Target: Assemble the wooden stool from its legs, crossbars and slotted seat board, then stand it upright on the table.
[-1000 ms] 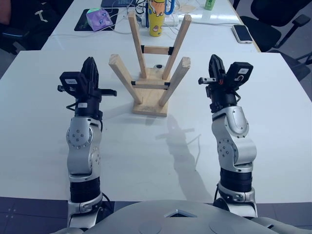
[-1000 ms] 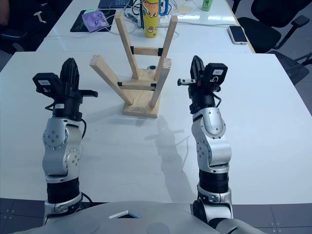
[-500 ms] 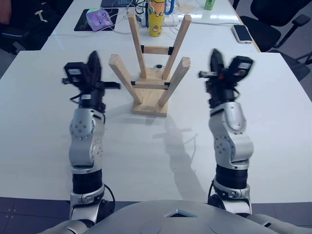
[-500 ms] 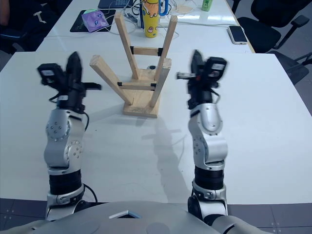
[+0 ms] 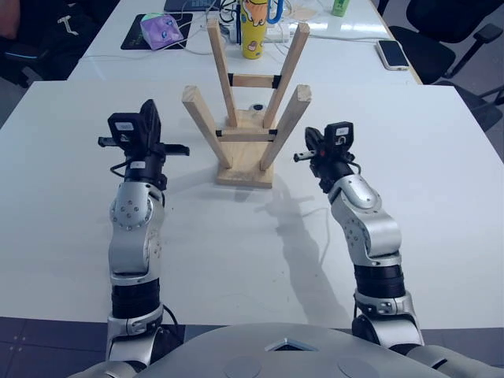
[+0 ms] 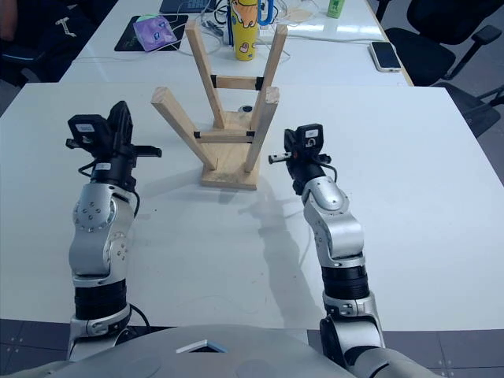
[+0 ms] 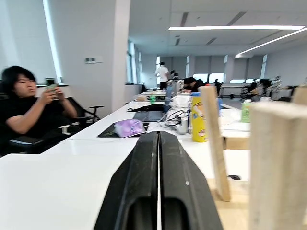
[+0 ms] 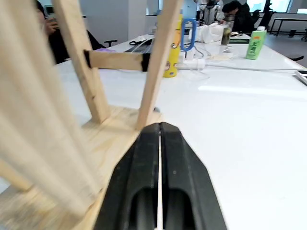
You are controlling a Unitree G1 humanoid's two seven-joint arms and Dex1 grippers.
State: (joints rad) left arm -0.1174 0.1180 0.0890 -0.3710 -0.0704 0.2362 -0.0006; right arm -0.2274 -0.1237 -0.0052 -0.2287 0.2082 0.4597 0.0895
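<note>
Two grippers, both with jaws closed and gripping nothing. The left gripper (image 7: 159, 139) has its black fingers (image 7: 136, 187) pressed flat together, so only a thin seam shows between them. The right gripper (image 8: 159, 128) is the same, its two fingers meeting along one narrow line.

The left gripper is raised above the white table (image 5: 236, 260), well to the left of the stool (image 5: 248, 118) and apart from it, fingertips pointing away from the robot. The right gripper is held low, just beside the stool's right side and near the lower part of the near right leg (image 5: 285, 126). A strip of table shows between gripper and leg.

The stool is assembled and stands upside down near the middle of the table. The seat board (image 5: 246, 167) lies flat on the tabletop. Four legs rise from it and splay outward: the near left leg (image 5: 203, 126) leans left, and the two far legs (image 5: 222, 71) reach higher in the head views. Two crossbars with black ends span the legs, one between the far pair (image 5: 253, 80) and one lower between the near pair (image 5: 244, 135).

A second table (image 5: 346, 35) behind carries a yellow cup (image 5: 252, 31), a phone (image 5: 391, 53) and a purple item (image 5: 161, 30) on a dark mat.
</note>
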